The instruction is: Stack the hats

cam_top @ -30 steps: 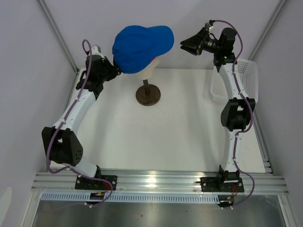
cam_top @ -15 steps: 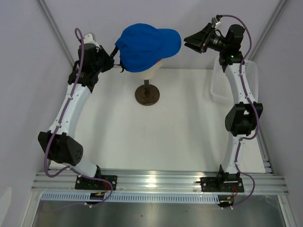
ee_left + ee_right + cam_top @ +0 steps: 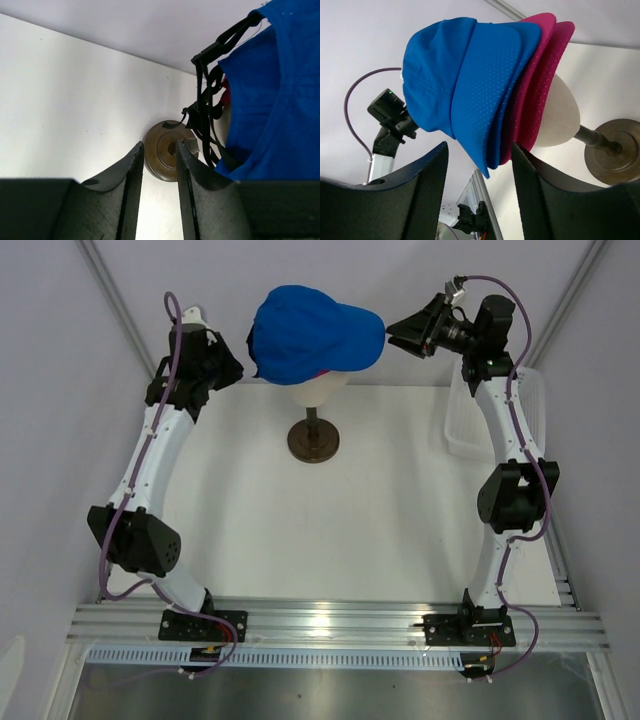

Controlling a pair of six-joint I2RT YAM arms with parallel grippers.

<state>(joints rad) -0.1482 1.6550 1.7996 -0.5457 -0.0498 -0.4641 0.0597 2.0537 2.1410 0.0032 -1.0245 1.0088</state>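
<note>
The left gripper [image 3: 159, 146] has its fingers a narrow gap apart and empty, with only the base [image 3: 162, 157] showing through the gap. The blue cap [image 3: 310, 330] lies just to the right of those fingers. Its back strap [image 3: 205, 110] hangs loose nearest them, not touching. The cap sits on the head [image 3: 560, 115], over the pink cap [image 3: 542, 70], whose brim edge peeks out underneath, so the stack looks made. Its long axis runs from strap to brim, across from one gripper to the other, and both brims point at the right gripper [image 3: 479, 146]. There the fingers are wide apart and empty, and the brim tips are straight ahead and centred between them, close but apart. That arm looks nearer for any nudge to the brim, and the left one for any tug at the back.
</note>
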